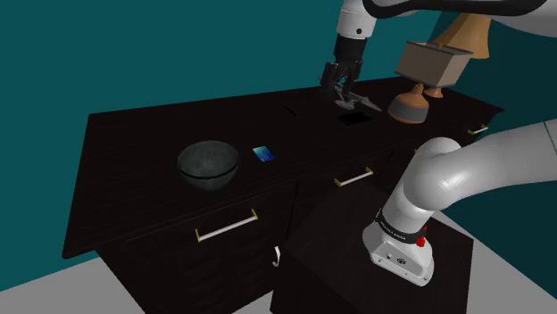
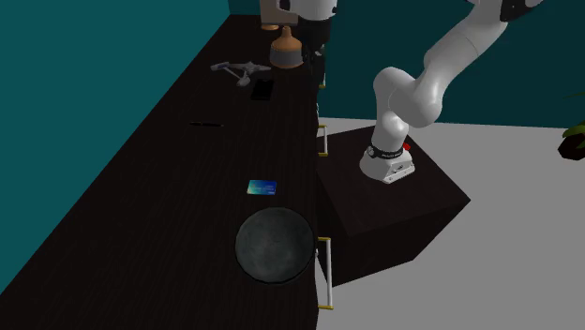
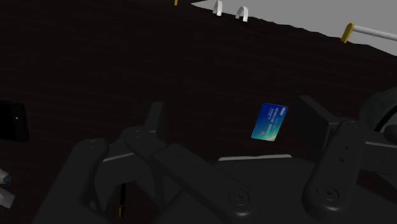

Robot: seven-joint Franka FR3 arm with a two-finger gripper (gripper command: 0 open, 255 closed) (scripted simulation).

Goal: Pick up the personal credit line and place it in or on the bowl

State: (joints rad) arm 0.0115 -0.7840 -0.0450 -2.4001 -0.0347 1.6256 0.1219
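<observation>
- The personal credit line is a small blue-green card [image 1: 262, 154] lying flat on the dark wood-grained cabinet top [image 1: 134, 134]. Lying flat, it offers only thin edges to a grasp.
- Just beside it, toward the shoulder view's left, stands a round dark grey bowl [image 1: 208, 165]. It is upright with its mouth open upward, so the card could be let down into it from above. Card and bowl are near each other but apart.
- The all-black two-finger gripper [image 1: 348, 94] hangs well apart from both, over the end of the top toward the shoulder view's right. It is high above the top and off to one side of a flat black rectangular slab [image 1: 354, 117].
- Its fingers stand wide apart and grasp nothing. In the wrist view the card [image 3: 270, 121] shows beyond them, untouched.
- Near the gripper lie a grey tool-like object [image 2: 239, 69] and a tan round-bellied lamp base [image 1: 409, 105], which the arm would probably need to clear as it leaves.
- By this layout the task looks to be at its start, with the reach to the card not yet made. The next move likely calls for travel along the top and a low descent, fingers spanning the card's edges.
</observation>
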